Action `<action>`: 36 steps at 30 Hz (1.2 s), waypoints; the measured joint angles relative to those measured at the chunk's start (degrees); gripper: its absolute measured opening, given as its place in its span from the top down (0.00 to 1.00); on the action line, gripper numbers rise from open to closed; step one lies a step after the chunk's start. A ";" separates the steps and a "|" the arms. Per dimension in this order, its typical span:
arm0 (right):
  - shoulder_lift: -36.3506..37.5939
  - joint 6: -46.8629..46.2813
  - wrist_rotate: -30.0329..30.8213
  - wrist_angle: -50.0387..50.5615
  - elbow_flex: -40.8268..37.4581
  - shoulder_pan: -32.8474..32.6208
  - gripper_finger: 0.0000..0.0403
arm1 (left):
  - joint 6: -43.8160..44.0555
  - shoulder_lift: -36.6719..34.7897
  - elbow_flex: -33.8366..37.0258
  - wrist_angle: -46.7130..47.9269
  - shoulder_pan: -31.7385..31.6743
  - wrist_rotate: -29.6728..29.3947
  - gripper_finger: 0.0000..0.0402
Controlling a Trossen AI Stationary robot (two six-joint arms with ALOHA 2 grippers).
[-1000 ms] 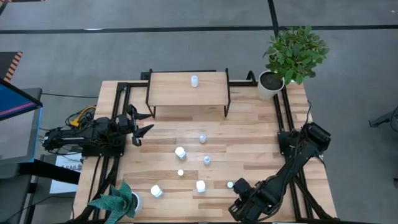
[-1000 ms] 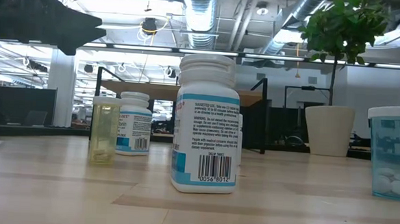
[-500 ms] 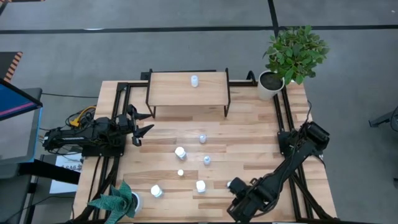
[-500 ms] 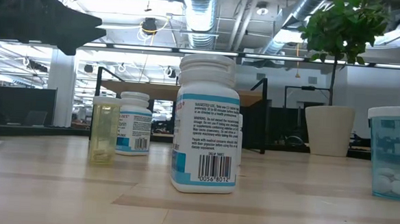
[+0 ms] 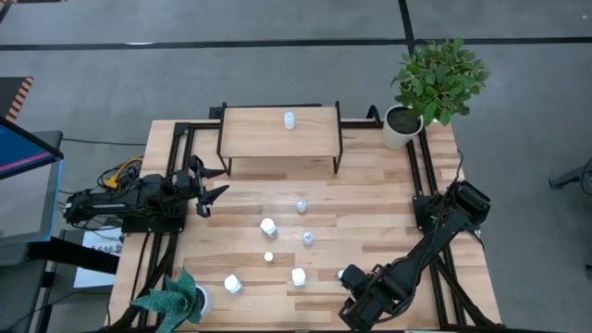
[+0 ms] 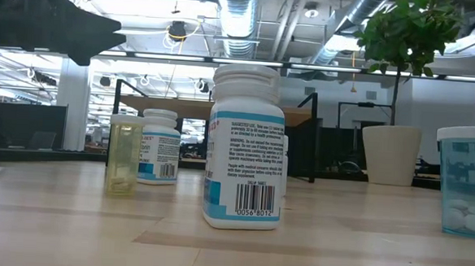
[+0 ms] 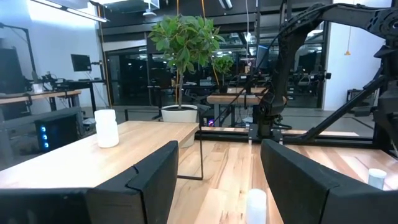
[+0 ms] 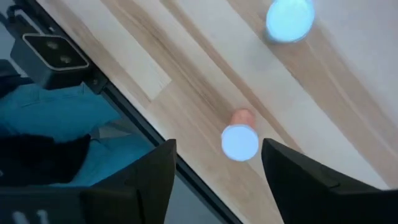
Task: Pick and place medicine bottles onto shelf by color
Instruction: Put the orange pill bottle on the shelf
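One small bottle (image 8: 240,140) stands upright directly under my right tool (image 5: 350,280), fingers spread either side, nothing gripped; shelf (image 5: 250,139) at 11 o'clock.

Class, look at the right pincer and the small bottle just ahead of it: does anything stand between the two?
Nothing visible does. The right pincer hangs open directly over the small bottle, with only bare tabletop around it. The next bottle stands well apart.

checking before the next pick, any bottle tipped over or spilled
Nothing stands out. The bottles on the table all stand upright, one already on the shelf. The right hand hovers open over a small bottle near the front edge.
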State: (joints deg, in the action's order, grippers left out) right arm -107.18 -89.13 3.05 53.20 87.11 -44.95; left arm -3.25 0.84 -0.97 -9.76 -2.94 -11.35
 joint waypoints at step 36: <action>-3.22 -0.97 -0.46 -4.03 -4.97 -0.63 0.36 | 0.00 0.02 0.00 -0.04 0.01 0.02 0.46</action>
State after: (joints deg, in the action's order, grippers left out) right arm -110.40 -90.10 2.59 49.17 82.13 -45.58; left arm -3.25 0.86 -0.97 -9.80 -2.93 -11.33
